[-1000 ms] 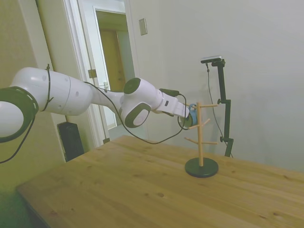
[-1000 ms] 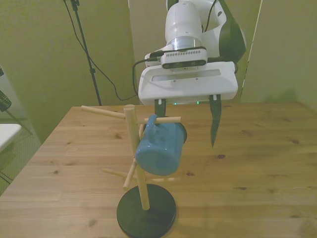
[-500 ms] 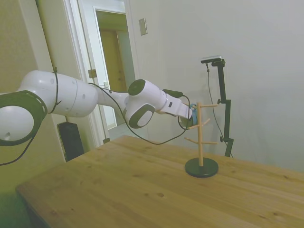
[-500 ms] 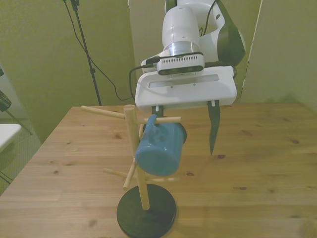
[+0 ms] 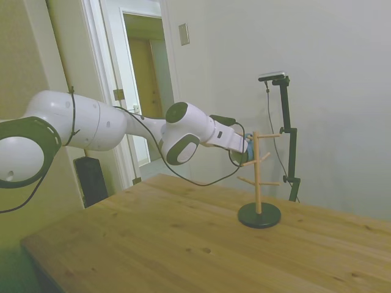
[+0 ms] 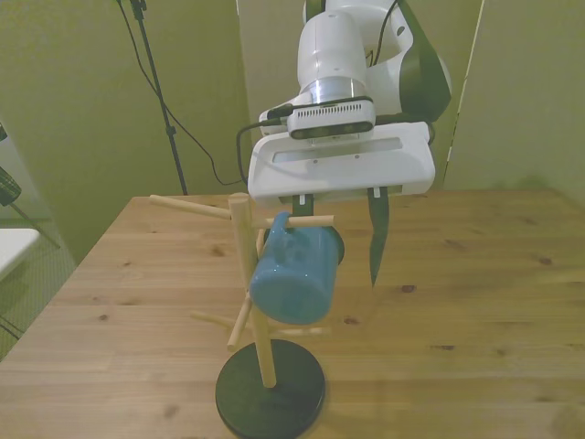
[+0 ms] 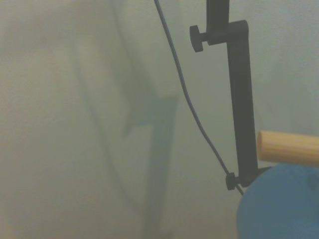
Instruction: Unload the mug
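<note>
From the side, the arm [image 5: 122, 125] reaches level with the peg stand [image 5: 258, 177] so the gripper [image 5: 244, 148] meets the mug at peg height; no writing is legible. In the front view the mug [image 6: 294, 270] hangs by its handle on a peg [image 6: 302, 220], fingers [image 6: 377, 240] spread, straddling its far end. The wrist view shows mostly wall and a dark stand, with blue mug [image 7: 279, 204] under the peg [image 7: 289, 148] in the corner; no labels.

No legible text or labels anywhere.
</note>
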Tool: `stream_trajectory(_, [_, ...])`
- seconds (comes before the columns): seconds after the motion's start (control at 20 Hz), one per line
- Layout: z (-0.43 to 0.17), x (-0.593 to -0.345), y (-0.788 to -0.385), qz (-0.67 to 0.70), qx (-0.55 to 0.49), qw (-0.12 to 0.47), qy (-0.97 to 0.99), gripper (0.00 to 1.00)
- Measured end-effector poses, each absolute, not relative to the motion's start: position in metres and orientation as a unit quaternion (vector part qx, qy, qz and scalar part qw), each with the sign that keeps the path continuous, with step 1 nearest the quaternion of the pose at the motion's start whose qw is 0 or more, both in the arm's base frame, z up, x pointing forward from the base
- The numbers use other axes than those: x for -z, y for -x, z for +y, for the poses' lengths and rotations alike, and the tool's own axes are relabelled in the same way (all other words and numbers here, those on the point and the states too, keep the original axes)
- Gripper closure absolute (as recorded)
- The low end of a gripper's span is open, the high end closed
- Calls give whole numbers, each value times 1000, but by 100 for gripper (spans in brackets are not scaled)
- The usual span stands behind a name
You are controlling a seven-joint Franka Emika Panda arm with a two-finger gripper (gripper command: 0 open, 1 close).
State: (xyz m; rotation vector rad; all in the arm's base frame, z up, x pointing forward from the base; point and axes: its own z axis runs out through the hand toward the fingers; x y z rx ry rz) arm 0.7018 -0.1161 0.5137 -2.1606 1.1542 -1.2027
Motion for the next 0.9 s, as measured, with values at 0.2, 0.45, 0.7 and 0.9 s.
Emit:
stream_trajectory(0.2, [-115,-513,-702,413,431,205,776,100])
stream_trajectory(0.45, [-115,-515,-702,413,432,206,775,100])
stream_trajectory(0.7, [-113,-517,-703,411,433,209,774,100])
stream_trajectory(0.9, [-108,-519,-703,404,438,218,773,100])
